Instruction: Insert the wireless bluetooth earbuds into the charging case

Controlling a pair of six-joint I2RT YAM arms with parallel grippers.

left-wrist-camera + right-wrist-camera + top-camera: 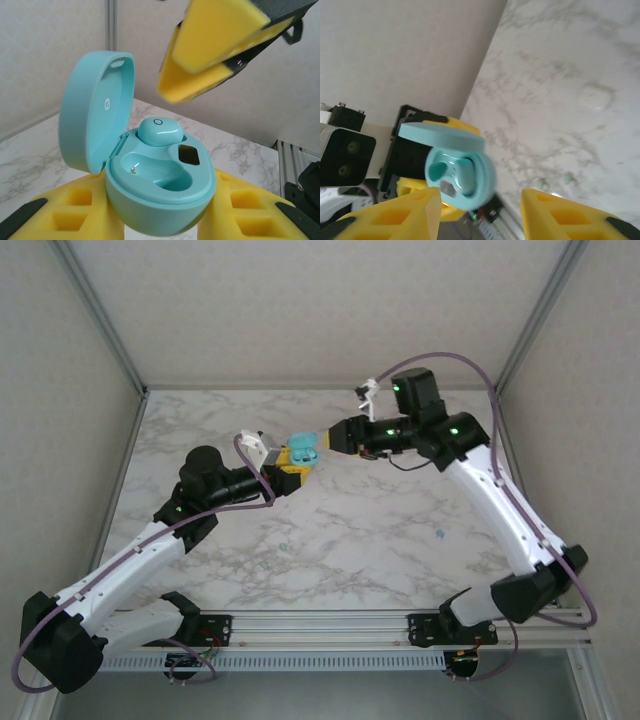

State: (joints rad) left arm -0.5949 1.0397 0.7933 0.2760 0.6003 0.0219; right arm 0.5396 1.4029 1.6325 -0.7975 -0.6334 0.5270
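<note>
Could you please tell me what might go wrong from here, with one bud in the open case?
1. The earbud stands proud of its well in the charging case. If it is not fully seated, it could tip out, since the left gripper seems to hold the case off the table.
2. The right gripper, jaws apart, hangs close beside the open lid. A careless move away might knock the lid or shift the case.

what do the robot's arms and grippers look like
the left arm and right arm are white with black joints, small green lights and looping purple cables. the left gripper and right gripper have blocky yellow pads
</note>
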